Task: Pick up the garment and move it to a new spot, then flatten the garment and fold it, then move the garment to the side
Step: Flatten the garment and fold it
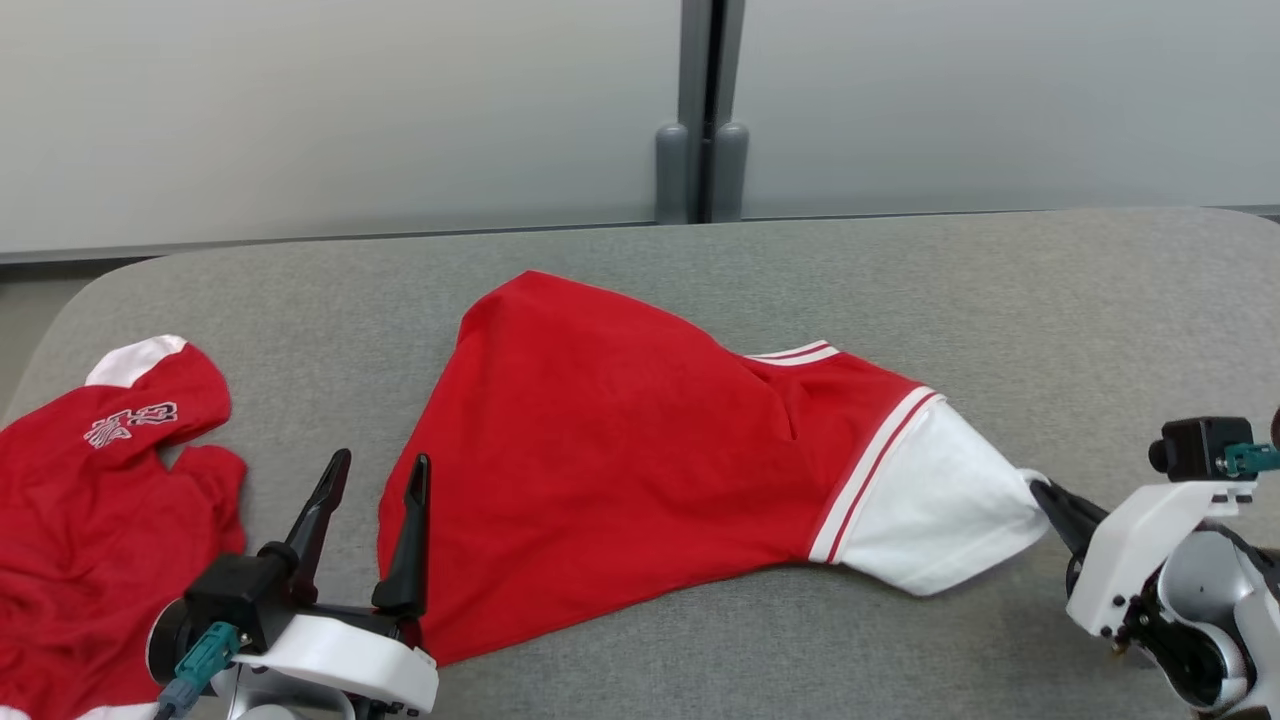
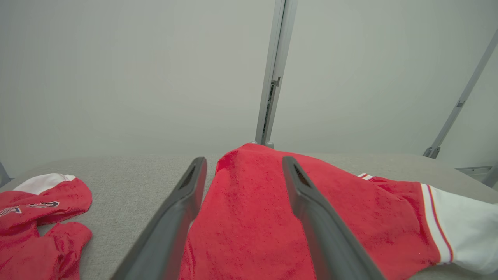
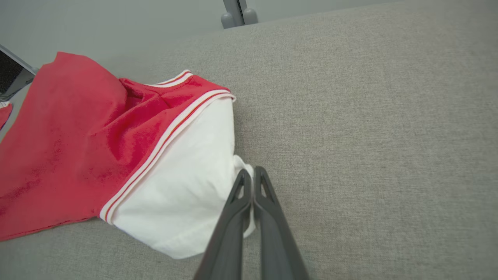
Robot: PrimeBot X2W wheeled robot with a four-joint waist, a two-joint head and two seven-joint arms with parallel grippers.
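Flattening step by the look of it, and early. Red shirt point(image 1: 600, 450) lying mid-table point(image 1: 1000, 300) in a rumpled slanted wedge, nowhere near flat, not folded. Right claw point(image 1: 1040, 487) pressed together on the very tip of the white sleeve point(image 1: 930, 510), pinching a small nub of cloth at the shirt's right end. Left claw point(image 1: 385, 460) spread wide, holding nothing, parked at the shirt's near-left edge.

Next up, best guess: drawing that sleeve out to the right to stretch the cloth. Calls for a slow pull, given how thin a pinch that is, easy to lose. Probably also calls for closing the left claw on the near-left hem for something to pull against, otherwise just dragging the whole shirt along.

On views: head view good for the whole layout, both claws plus a second red garment point(image 1: 90, 500) heaped at the table's left end, well apart from the shirt. Right wrist view best for the grip, fingers point(image 3: 233, 217) shut with white cloth bunched right at the tips, a detail smaller but still visible from the head. Left wrist view handy for its own spread fingers, one over red cloth and one over bare table beside the hem; can't tell from it whether touching down or hovering.
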